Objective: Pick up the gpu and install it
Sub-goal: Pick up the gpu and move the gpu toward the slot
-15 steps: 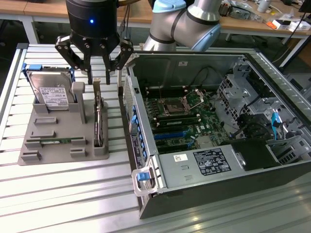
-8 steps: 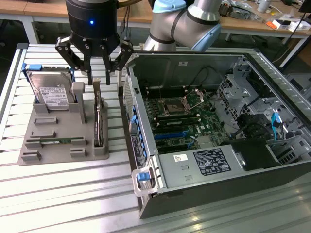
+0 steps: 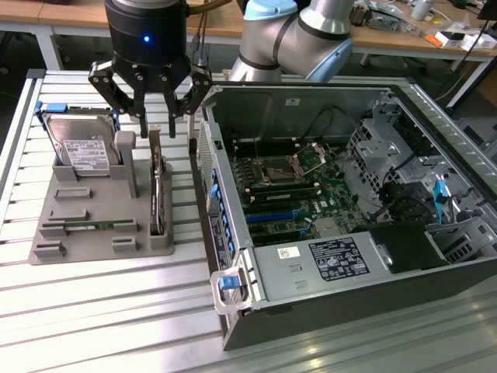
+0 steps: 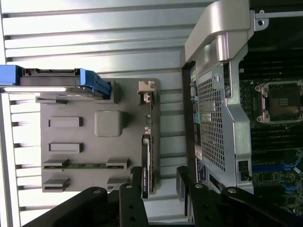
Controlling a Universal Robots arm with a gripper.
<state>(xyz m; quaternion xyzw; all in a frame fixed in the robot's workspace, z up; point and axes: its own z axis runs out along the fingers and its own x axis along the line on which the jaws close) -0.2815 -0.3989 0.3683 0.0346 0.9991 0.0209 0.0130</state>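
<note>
The gpu [image 3: 158, 186] stands on edge in a slot of the grey holder [image 3: 93, 198], a thin dark card with a silver bracket at its far end. My gripper [image 3: 159, 128] hangs above the card's nearer part, open, one finger on each side of the card's top edge and nothing gripped. In the wrist view the gpu [image 4: 147, 158] runs between the two black fingertips [image 4: 136, 182], nearer one of them than the other, on the holder [image 4: 85, 109].
A hard drive [image 3: 81, 148] with blue frame stands at the holder's back, and a green memory stick [image 3: 85, 226] lies at its front. The open computer case [image 3: 311, 92] lies at the exterior view's right, its wall close to the gpu, its motherboard [image 3: 287, 186] exposed.
</note>
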